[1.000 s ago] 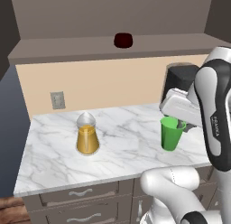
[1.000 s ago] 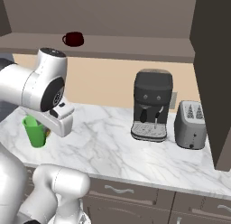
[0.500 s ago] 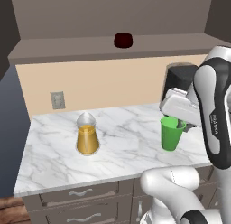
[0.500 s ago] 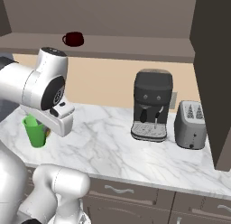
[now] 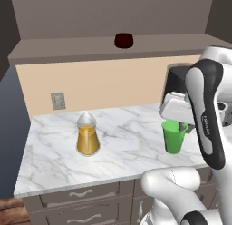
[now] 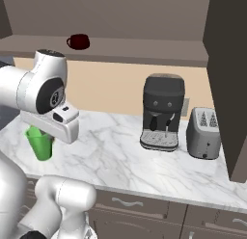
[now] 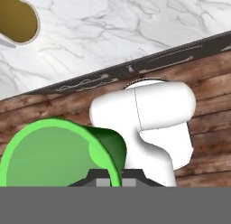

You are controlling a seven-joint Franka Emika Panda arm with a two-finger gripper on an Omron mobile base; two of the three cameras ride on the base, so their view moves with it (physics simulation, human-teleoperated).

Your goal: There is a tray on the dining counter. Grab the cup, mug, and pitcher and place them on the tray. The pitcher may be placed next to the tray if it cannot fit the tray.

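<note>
Gripper (image 5: 182, 127) clamped on green cup's (image 5: 174, 137) rim above the marble worktop (image 5: 122, 142) (pitcher (image 5: 87, 134) well left).

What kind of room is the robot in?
It looks like a kitchen. There is a marble worktop with drawers below it, a coffee machine and a toaster standing on it, and a mug up on a shelf.

White marble worktop (image 5: 127, 142) holding an amber pitcher (image 5: 87, 135), coffee machine (image 6: 163, 112) and toaster (image 6: 205, 133); shelf (image 5: 68, 47) above holds a dark mug (image 5: 123, 40).
</note>
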